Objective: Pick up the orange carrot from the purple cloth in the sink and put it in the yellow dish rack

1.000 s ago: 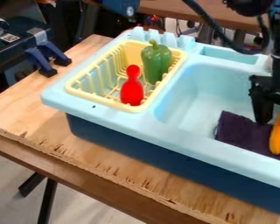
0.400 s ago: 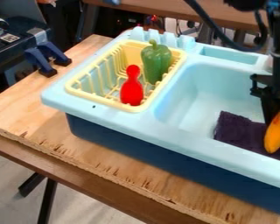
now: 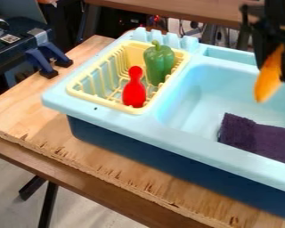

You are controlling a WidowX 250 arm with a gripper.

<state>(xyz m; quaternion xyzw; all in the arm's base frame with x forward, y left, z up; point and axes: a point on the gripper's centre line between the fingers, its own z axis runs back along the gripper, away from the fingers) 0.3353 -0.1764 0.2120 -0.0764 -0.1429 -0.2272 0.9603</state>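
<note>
Far left, dark gear (image 3: 8,51), and just right of it 2 blue clamps (image 3: 48,59), side by side at the edge of the wood board (image 3: 26,111). Board runs under the sink (image 3: 94,111), which has a pale blue top over a darker blue body. Left part of the sink: yellow rack (image 3: 79,91), slatted sides, set within the rim. In it, 2 things. First the red pin (image 3: 134,91), upright, narrow head up, wide end down, close to the rack's near rim. Then the green pepper (image 3: 159,63), right of the pin and farther back, stem up, near the rack's right side; whether they touch, I cannot tell. Pale blue prongs (image 3: 158,36) stand in a row behind the rack. Right of the rack, the basin (image 3: 198,95). Purple cloth (image 3: 252,136) lies in it, rumpled, toward the near wall. Upper right, my claw (image 3: 274,67), black, clenched on the orange toy (image 3: 268,84). Toy hangs at a slant, tapered end down, raised over the basin, apart from the cloth.
</note>
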